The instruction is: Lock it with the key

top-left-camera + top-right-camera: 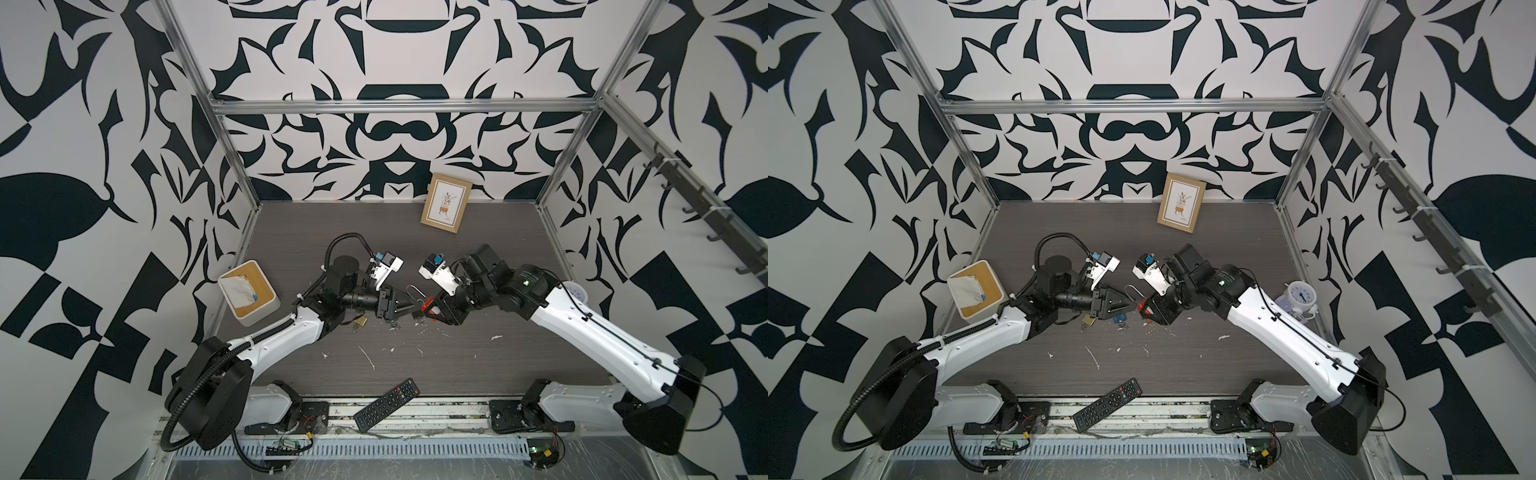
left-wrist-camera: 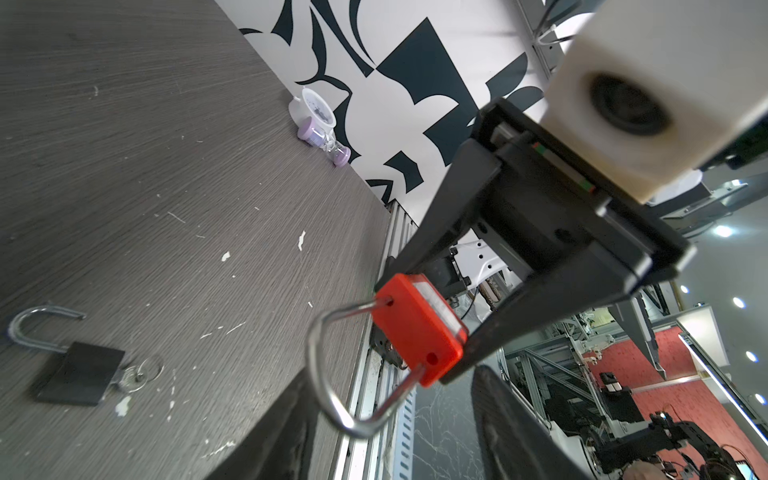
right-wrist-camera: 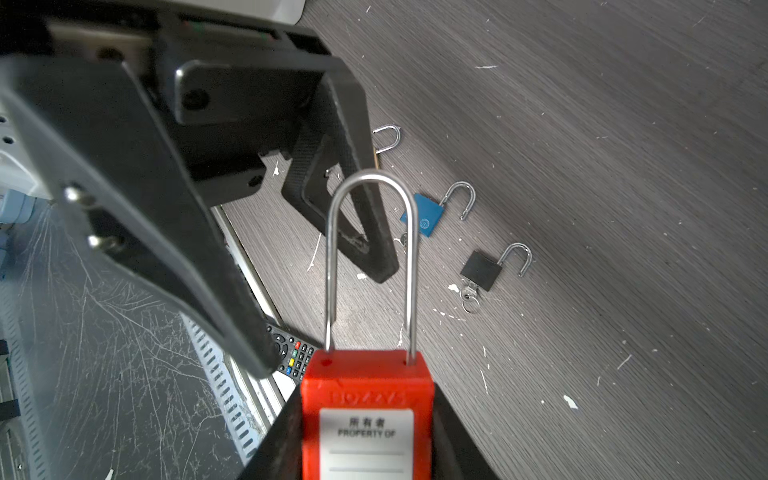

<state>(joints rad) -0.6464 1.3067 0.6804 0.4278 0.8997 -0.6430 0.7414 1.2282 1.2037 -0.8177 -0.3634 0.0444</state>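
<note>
red padlock (image 3: 365, 415) body cropped, brass padlock (image 1: 362, 321) half-hidden

Left arm (image 1: 282, 336) and right arm (image 1: 582, 328) have white shells (image 1: 631, 357) and black joints (image 1: 660, 415). Left claw (image 1: 409, 311) and right claw (image 1: 429, 309) are black. Black corrugated conduit (image 1: 165, 434) runs along the left arm.

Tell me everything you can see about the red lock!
The red padlock has a blocky, plastic-looking body with a white label reading "PROPERTY OF". A long, shiny metal shackle loops out of its top. The right gripper pinches the body's sides, holding it above the table, shackle pointing toward the left gripper, whose open jaws stand either side of the loop. Its keyhole end is hidden, so I cannot tell whether it is locked.
</note>
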